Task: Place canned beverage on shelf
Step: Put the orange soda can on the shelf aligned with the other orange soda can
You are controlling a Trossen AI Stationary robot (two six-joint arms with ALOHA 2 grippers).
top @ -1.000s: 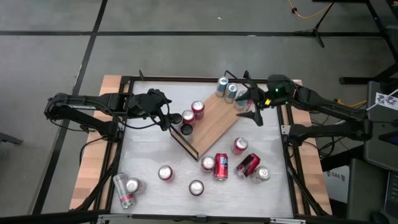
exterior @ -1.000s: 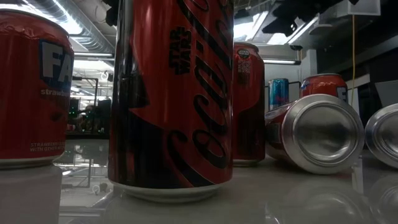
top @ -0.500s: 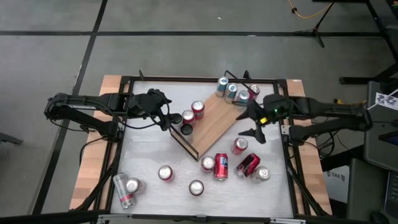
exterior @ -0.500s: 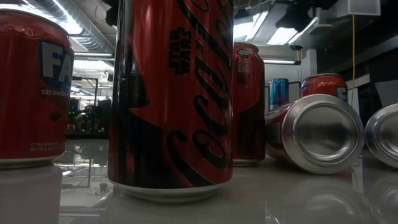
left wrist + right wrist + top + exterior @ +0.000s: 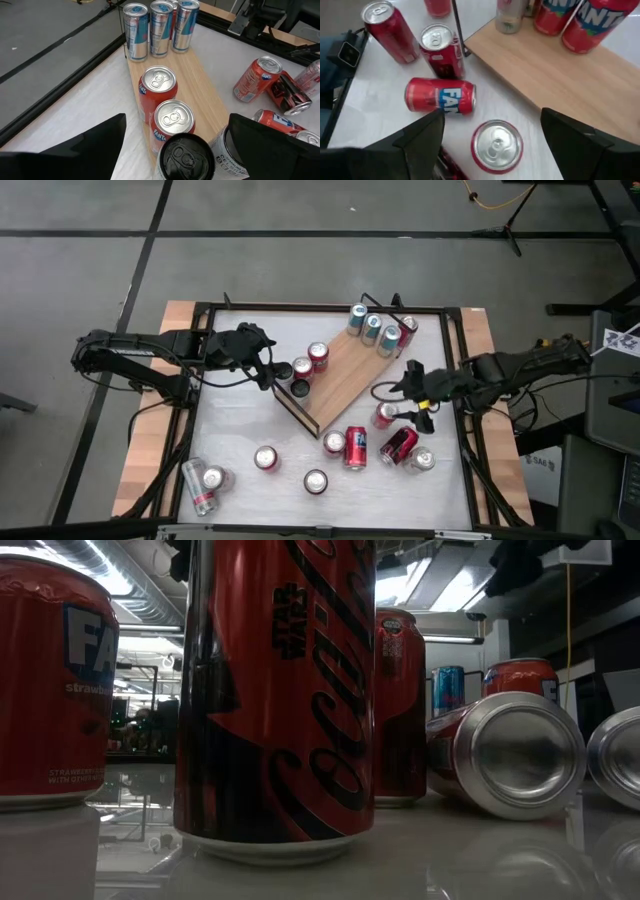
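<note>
High view: right gripper, jaws wide and empty, hovers over an upright red can; shelf runs diagonally; left gripper spread, empty.

cans on shelf, others on table

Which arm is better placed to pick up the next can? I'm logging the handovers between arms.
Probably the right. The right gripper hangs open above an upright red can standing on the table beside the shelf. The left gripper waits open at the shelf's other end, where cans already stand.
</note>
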